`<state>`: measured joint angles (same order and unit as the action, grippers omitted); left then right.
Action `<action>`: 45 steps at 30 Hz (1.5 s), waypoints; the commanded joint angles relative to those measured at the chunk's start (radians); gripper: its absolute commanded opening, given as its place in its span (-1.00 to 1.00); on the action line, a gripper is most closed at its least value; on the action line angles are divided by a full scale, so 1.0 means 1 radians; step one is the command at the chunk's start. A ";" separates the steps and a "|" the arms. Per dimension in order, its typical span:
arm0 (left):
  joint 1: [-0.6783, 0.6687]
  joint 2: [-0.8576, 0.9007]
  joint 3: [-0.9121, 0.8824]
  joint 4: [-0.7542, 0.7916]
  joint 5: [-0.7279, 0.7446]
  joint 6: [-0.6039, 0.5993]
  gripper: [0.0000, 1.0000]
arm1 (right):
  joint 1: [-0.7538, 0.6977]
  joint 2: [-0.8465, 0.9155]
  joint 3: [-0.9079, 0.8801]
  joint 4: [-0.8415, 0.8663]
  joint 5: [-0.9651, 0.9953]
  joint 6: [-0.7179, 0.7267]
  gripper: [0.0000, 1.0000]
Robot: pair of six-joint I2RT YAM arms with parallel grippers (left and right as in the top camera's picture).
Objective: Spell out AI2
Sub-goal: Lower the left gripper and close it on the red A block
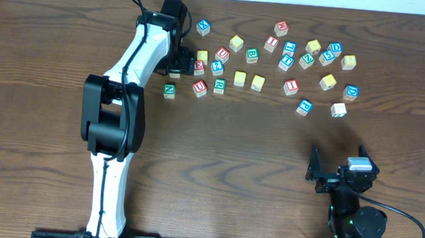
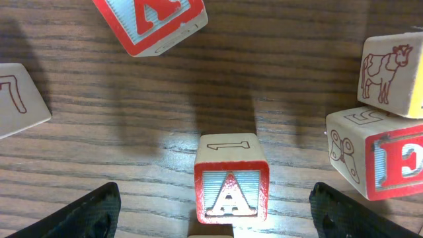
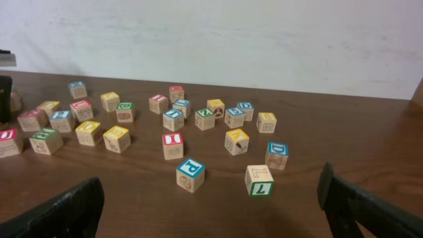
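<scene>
In the left wrist view the light-wood cube with the red "A" (image 2: 231,192) stands on the table between my left gripper's fingers. The left gripper (image 2: 215,221) is open, with wide gaps on both sides of the cube. From overhead, the left gripper (image 1: 189,59) hangs over the left end of the cube cluster and covers that cube. The red "I" cube (image 3: 172,145) stands mid-table, at the right of the cluster (image 1: 291,85). I cannot pick out the blue "2" cube. My right gripper (image 3: 211,221) is open and empty near the front right (image 1: 336,171).
Close around the "A" cube are a red-framed cube (image 2: 149,20) beyond it, a red "E" cube (image 2: 390,162) and a cow-printed cube (image 2: 393,73) to its right, and a "7" cube (image 2: 16,99) to its left. Several more cubes spread along the far side (image 1: 306,62).
</scene>
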<state>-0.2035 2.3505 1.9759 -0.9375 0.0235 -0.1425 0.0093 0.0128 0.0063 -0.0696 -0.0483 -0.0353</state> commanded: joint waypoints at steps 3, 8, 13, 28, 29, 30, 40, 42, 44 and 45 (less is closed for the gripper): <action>0.006 0.012 0.016 -0.007 0.003 -0.009 0.79 | -0.010 -0.004 -0.001 -0.005 0.005 0.013 0.99; 0.006 0.014 0.015 -0.014 0.003 -0.009 0.79 | -0.010 -0.004 -0.001 -0.005 0.005 0.013 0.98; 0.006 0.016 0.013 -0.002 0.002 -0.008 0.79 | -0.010 -0.004 -0.001 -0.005 0.005 0.012 0.98; 0.006 0.034 0.009 -0.019 0.003 -0.009 0.78 | -0.010 -0.004 -0.001 -0.005 0.005 0.013 0.99; 0.006 0.034 0.009 -0.021 0.002 -0.009 0.78 | -0.010 -0.004 -0.001 -0.005 0.005 0.013 0.99; 0.006 0.034 0.009 -0.021 0.002 -0.009 0.78 | -0.010 -0.004 -0.001 -0.005 0.005 0.013 0.98; 0.006 0.034 0.009 0.005 0.002 0.010 0.50 | -0.010 -0.004 -0.001 -0.005 0.005 0.013 0.98; 0.006 0.034 0.009 0.005 0.002 0.010 0.30 | -0.010 -0.004 -0.001 -0.004 0.005 0.013 0.99; 0.006 0.034 0.009 0.005 0.002 0.010 0.17 | -0.010 -0.004 -0.001 -0.005 0.005 0.013 0.99; 0.006 0.034 0.009 0.005 0.002 0.010 0.10 | -0.010 -0.004 -0.001 -0.004 0.005 0.013 0.99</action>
<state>-0.2035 2.3680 1.9759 -0.9333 0.0242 -0.1314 0.0093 0.0128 0.0063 -0.0696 -0.0483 -0.0353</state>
